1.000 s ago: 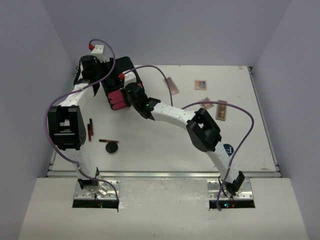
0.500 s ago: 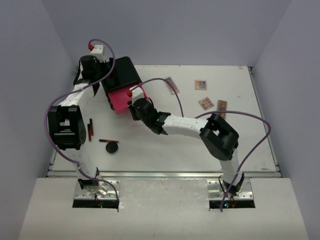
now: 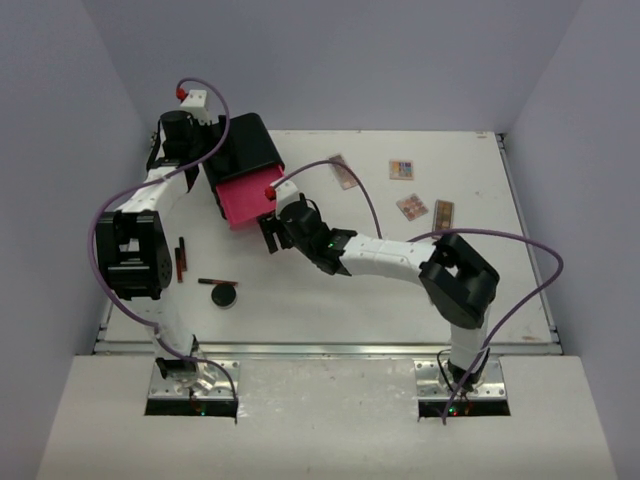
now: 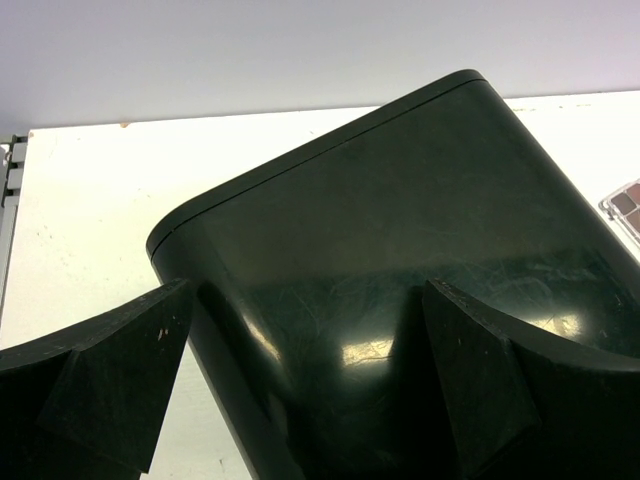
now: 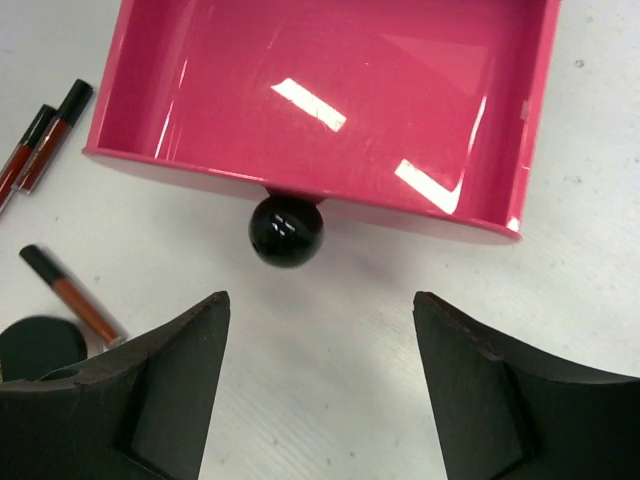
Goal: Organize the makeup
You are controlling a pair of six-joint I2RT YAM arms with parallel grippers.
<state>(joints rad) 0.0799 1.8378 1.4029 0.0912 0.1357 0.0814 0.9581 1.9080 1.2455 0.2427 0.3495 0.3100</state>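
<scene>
**Inspector A:** Left gripper [image 4: 305, 300]?
**Inspector B:** Jaws wide, set over the black chest [image 4: 400, 230].
**Inspector A:** Right gripper [image 5: 320, 310]?
**Inspector B:** Wide, holding nothing. The open pink drawer [image 5: 330, 100] is just ahead. The palettes [image 3: 412, 207] lie well off to its right. The round compact [image 5: 35, 345] and red stick [image 5: 72, 293] are near one finger.

Standing here, I can't read a word, brand mark or number on anything in view. The small palettes [image 3: 402, 169] far right on the table are too tiny to tell whether they carry any print. The glossy pink drawer [image 5: 330, 100] and the black chest [image 4: 400, 260] at the far left show only glare on plain surfaces.
</scene>
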